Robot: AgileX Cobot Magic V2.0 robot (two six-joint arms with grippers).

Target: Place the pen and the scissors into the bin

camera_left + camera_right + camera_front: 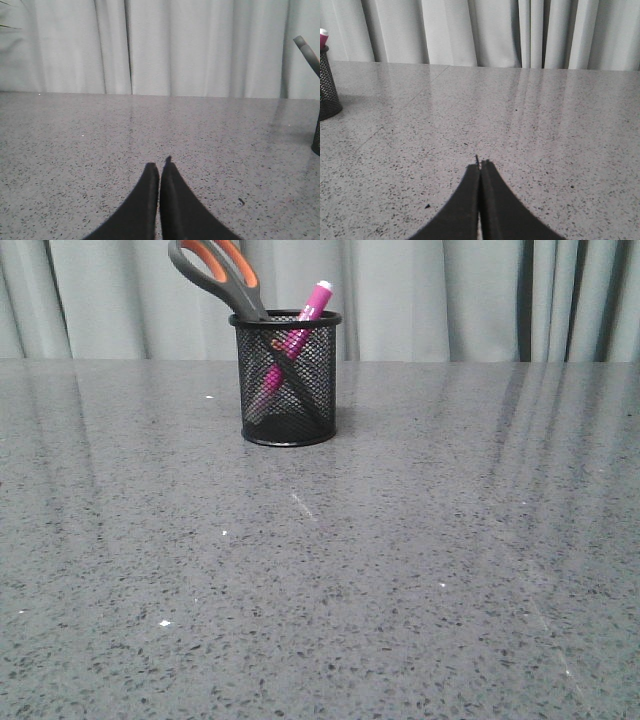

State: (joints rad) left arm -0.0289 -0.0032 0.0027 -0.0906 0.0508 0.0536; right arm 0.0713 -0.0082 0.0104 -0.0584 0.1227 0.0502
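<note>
The black wire-mesh bin (287,380) stands upright at the far middle of the table. The magenta pen (305,320) leans inside it, its white tip above the rim. The scissors (218,275) stand in it blades down, grey and orange handles sticking out to the upper left. The bin's edge (316,137) and a scissors handle (307,52) show in the left wrist view; the bin (327,85) and pen tip (323,37) show in the right wrist view. My left gripper (160,167) and right gripper (480,167) are shut and empty, low over the table, far from the bin.
The grey speckled table (400,560) stretches to a pale curtain (450,300) at the back. Neither arm shows in the front view.
</note>
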